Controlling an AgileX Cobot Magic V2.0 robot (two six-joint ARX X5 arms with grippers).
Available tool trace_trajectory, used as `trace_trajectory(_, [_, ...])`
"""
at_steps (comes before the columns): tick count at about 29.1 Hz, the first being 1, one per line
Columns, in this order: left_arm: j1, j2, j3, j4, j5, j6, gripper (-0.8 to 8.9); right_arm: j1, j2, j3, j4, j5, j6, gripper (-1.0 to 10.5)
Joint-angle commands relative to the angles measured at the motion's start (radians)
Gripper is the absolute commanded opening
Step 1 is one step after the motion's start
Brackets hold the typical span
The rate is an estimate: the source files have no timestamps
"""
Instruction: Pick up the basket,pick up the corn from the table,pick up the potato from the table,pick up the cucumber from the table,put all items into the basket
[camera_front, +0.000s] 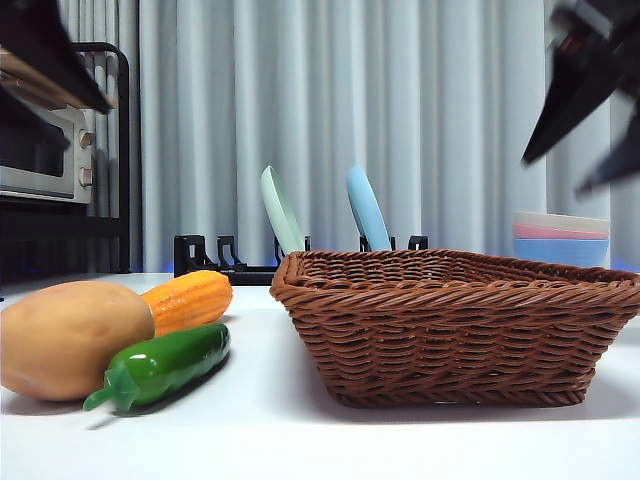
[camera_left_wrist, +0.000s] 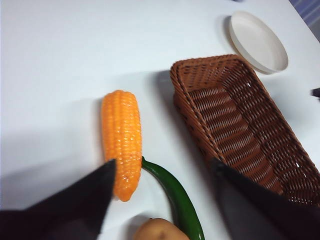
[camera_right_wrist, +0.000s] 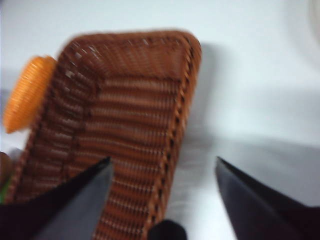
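Note:
The brown wicker basket (camera_front: 460, 330) stands on the white table (camera_front: 320, 440), right of centre, with nothing in it. To its left lie the tan potato (camera_front: 70, 340), the ribbed orange corn (camera_front: 190, 300) and the dark green cucumber (camera_front: 165, 365), bunched together. In the left wrist view the corn (camera_left_wrist: 121, 142), cucumber (camera_left_wrist: 177, 197) and a sliver of potato (camera_left_wrist: 157, 230) lie beside the basket (camera_left_wrist: 245, 125). My left gripper (camera_left_wrist: 163, 165) hangs open above them. My right gripper (camera_right_wrist: 162, 160) is open over one long rim of the basket (camera_right_wrist: 130, 115) and shows high at the right (camera_front: 552, 175).
A toaster oven (camera_front: 40, 150) sits on a black rack at the far left. Behind the basket a dish rack holds a pale green plate (camera_front: 280, 210) and a blue plate (camera_front: 367, 208). Stacked bowls (camera_front: 560, 238) stand at the back right. Their white top bowl lies beyond the basket.

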Motion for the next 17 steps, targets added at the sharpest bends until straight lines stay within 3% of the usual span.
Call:
trace_trajectory(1, [-0.016,0.019,-0.001,0.011,0.002,0.011,4.09,0.014,0.076,0.0,0.009,-0.003,-0.01,4.1])
trace_trajectory(9, [-0.025,0.035,-0.001,0.014,-0.004,0.011,4.09,0.086,0.28,0.0,0.069,-0.006,-0.008,4.0])
trace_trajectory(10, [-0.025,0.035,-0.001,0.013,-0.011,0.011,4.09,0.094,0.293,0.0,0.071,-0.006,-0.005,3.6])
trace_trajectory(13, [-0.027,0.035,-0.001,0.013,-0.05,0.011,4.09,0.114,0.309,0.0,0.072,-0.005,0.018,-0.1])
trace_trajectory(17, [-0.03,0.047,0.0,0.017,-0.051,0.016,4.1,0.092,0.245,0.007,0.072,-0.003,0.092,-0.1])
